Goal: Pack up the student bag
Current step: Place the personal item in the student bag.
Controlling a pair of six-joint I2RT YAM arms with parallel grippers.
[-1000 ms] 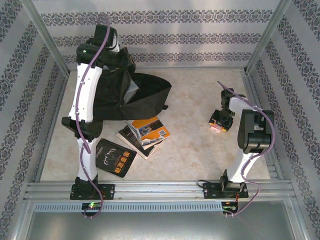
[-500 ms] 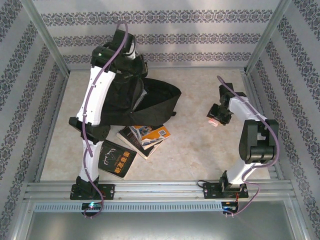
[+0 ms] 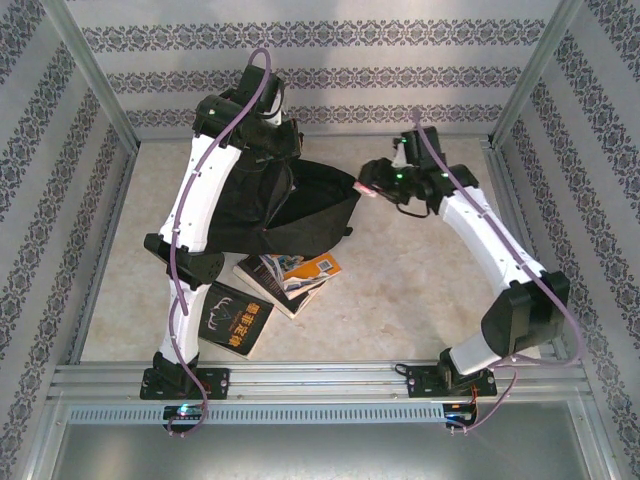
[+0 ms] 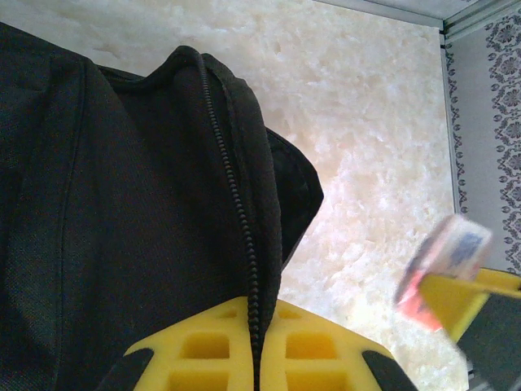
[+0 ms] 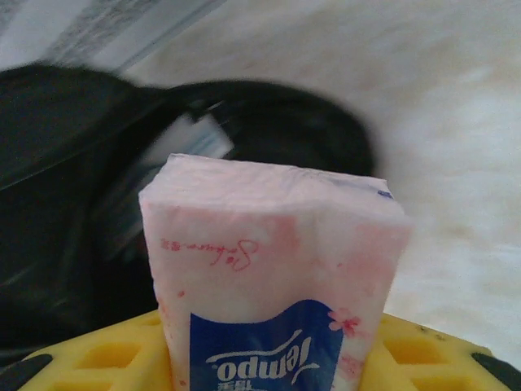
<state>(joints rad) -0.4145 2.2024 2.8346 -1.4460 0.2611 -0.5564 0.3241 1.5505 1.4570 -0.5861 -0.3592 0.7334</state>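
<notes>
The student bag [image 3: 310,205], a large black soft backpack, lies at the back left of the table with its mouth facing right. My left gripper [image 4: 259,346] is shut on the bag's zipper edge [image 4: 236,204] and holds it up; from above it sits at the bag's top [image 3: 272,150]. My right gripper [image 5: 273,362] is shut on a pink and blue tissue pack [image 5: 273,261]. It holds the pack just off the bag's open right end [image 3: 367,187]. Something pale and blurred [image 5: 195,137] shows inside the bag's mouth.
A stack of books [image 3: 292,275] lies in front of the bag, and a black-covered book [image 3: 230,317] lies nearer the left arm's base. Patterned walls and metal rails [image 3: 300,372] enclose the table. Bare tabletop [image 3: 420,290] lies to the right of the books.
My right arm has swung from the table's right side across to the bag's mouth, carrying the tissue pack. My left arm has shifted right with the bag's edge, still gripping it.
</notes>
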